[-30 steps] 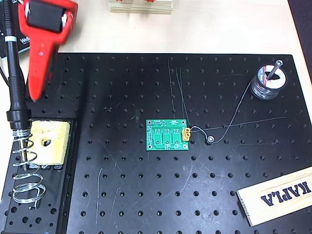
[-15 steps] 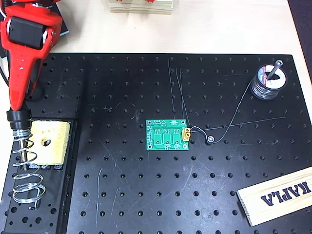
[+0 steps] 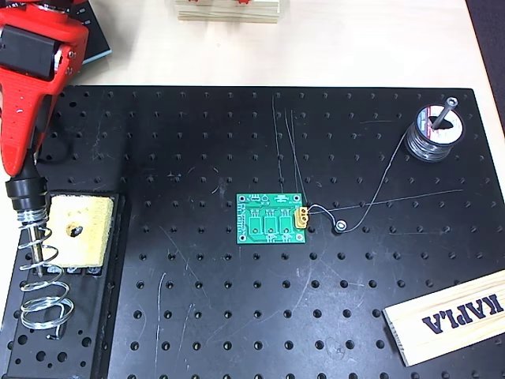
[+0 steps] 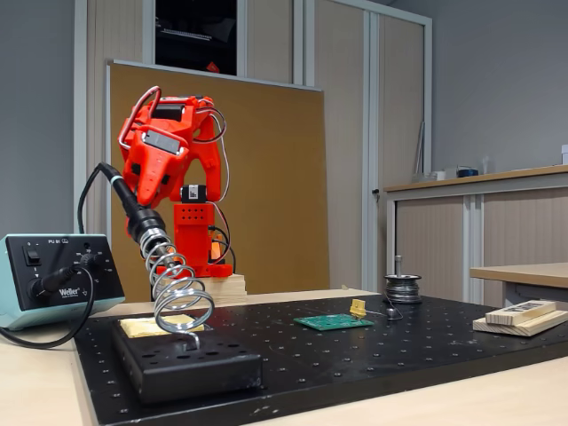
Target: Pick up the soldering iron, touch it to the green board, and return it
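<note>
Overhead view: hand sits over the soldering iron, which is seated in its coil stand; grip state cannot be determined. Step: pickup. Next: clamp, lift clear, then travel to green board, well away.

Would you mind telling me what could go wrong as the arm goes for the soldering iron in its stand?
The gripper sits over the soldering iron, whose tip is inside the coiled stand; a skewed lift may snag the coil. The black cable loops to the station and may drag. A thin wire lies beside the green board.
</note>
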